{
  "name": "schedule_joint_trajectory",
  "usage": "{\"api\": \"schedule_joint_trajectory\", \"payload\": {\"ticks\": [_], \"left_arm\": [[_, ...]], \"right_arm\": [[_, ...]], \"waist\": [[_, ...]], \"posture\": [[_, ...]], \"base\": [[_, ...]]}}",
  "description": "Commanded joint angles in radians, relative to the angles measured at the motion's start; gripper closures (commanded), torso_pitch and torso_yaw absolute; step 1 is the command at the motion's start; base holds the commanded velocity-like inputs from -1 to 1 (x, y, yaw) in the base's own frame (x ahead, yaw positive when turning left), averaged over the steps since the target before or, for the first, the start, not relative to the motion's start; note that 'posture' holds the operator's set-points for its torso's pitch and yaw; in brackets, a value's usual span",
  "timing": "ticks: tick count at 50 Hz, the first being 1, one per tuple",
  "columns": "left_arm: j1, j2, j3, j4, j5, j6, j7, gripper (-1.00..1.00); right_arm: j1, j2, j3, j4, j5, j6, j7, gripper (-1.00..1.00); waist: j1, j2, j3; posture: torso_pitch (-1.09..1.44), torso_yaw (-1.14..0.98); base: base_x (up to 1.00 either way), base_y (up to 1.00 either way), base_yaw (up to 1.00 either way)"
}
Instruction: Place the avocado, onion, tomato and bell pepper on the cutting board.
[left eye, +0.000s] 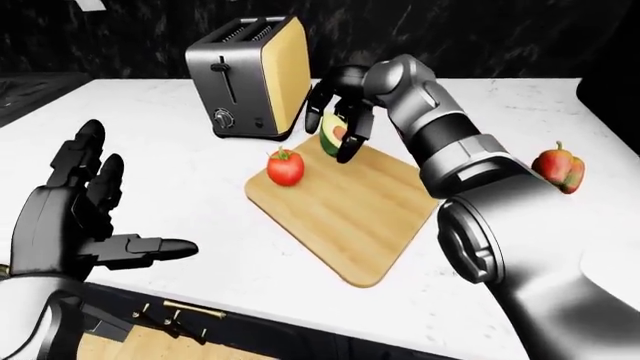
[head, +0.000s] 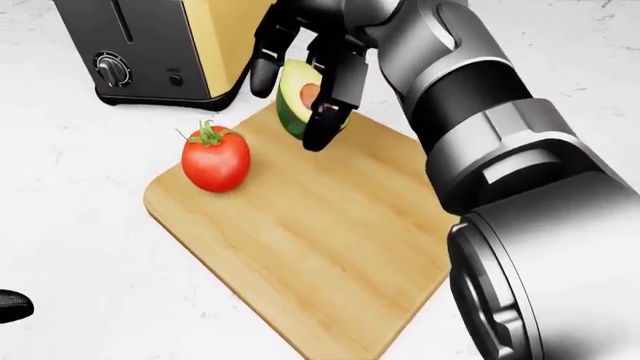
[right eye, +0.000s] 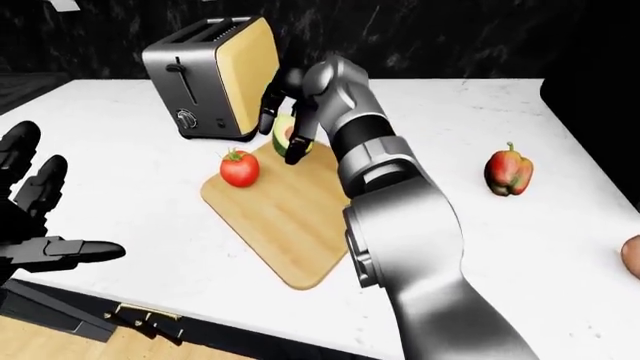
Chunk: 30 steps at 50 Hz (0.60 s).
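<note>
In the left-eye view, the right hand (left eye: 340, 112) is gripping the halved avocado (left eye: 331, 133) with its fingers closed round it, holding it over the far corner of the cutting board (left eye: 345, 206). The tomato (left eye: 285, 166) is sitting on the board's left edge, just near of the toaster (left eye: 248, 76). The bell pepper (left eye: 558, 168) is resting on the white counter (left eye: 180, 165), well right of the board. The left hand (left eye: 85, 217) is hovering at the near left, fingers spread wide and holding nothing.

In the head view, the avocado's cut face is showing between 2 dark fingers (head: 335, 94).

In the right-eye view, a rounded brownish thing is peeking in at the right edge; what it is cannot be told.
</note>
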Motion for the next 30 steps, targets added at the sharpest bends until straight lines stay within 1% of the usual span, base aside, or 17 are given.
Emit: {"api": "schedule_joint_trajectory", "payload": {"ticks": [1,6,8,14,15,23,24,26,27,28,30], "left_arm": [[-0.015,0.013,0.010,-0.023,0.006,-0.032,0.005,-1.00],[-0.012,0.011,0.011,-0.026,0.010,-0.033,0.002,-1.00],[-0.010,0.011,0.015,-0.030,0.010,-0.032,-0.001,-1.00],[-0.009,0.009,0.016,-0.033,0.013,-0.031,-0.004,-1.00],[-0.009,0.010,0.015,-0.032,0.014,-0.032,-0.004,-1.00],[-0.011,0.010,0.020,-0.028,0.016,-0.033,-0.007,-1.00],[-0.009,0.012,0.018,-0.028,0.018,-0.034,-0.008,-1.00],[-0.013,0.012,0.017,-0.026,0.019,-0.033,-0.007,-1.00],[-0.013,0.012,0.016,-0.026,0.019,-0.033,-0.007,-1.00],[-0.015,0.013,0.015,-0.026,0.019,-0.031,-0.007,-1.00],[-0.017,0.015,0.015,-0.022,0.020,-0.032,-0.007,-1.00]], "right_arm": [[-0.042,-0.010,-0.004,-0.041,0.011,-0.012,-0.002,0.36],[-0.039,-0.012,-0.001,-0.044,0.021,-0.003,0.006,0.21],[-0.036,-0.012,0.003,-0.045,0.019,-0.001,0.014,0.07],[-0.029,-0.023,0.014,-0.048,0.005,0.009,0.014,-0.17],[-0.028,-0.025,0.014,-0.049,0.004,0.008,0.015,-0.27],[-0.008,-0.039,0.019,-0.060,-0.011,0.018,0.025,-0.48],[-0.003,-0.041,0.020,-0.061,-0.012,0.017,0.026,-0.56],[0.005,-0.043,0.019,-0.061,-0.011,0.014,0.026,-0.58],[0.009,-0.044,0.018,-0.062,-0.011,0.013,0.026,-0.62],[0.013,-0.046,0.018,-0.063,-0.010,0.014,0.026,-0.69],[0.020,-0.052,0.017,-0.066,-0.010,0.017,0.025,-0.94]], "waist": [[0.001,0.003,-0.025],[0.005,0.002,-0.027],[0.007,0.002,-0.027],[0.011,0.002,-0.028],[0.012,0.001,-0.028],[0.017,0.001,-0.030],[0.018,0.000,-0.030],[0.019,0.000,-0.031],[0.020,0.000,-0.031],[0.020,0.000,-0.032],[0.021,-0.001,-0.033]], "posture": [[0.00,0.36],[0.00,0.36],[0.00,0.36],[0.00,0.36],[0.00,0.36],[0.00,0.36],[0.00,0.36],[0.00,0.36],[0.00,0.36],[0.00,0.36],[0.00,0.36]], "base": [[0.00,0.00,0.00],[0.00,0.00,0.00],[0.00,0.00,0.00],[0.00,0.00,0.00],[0.00,0.00,0.00],[0.00,0.00,0.00],[0.00,0.00,0.00],[0.00,0.00,0.00],[0.00,0.00,0.00],[0.00,0.00,0.00],[0.00,0.00,0.00]]}}
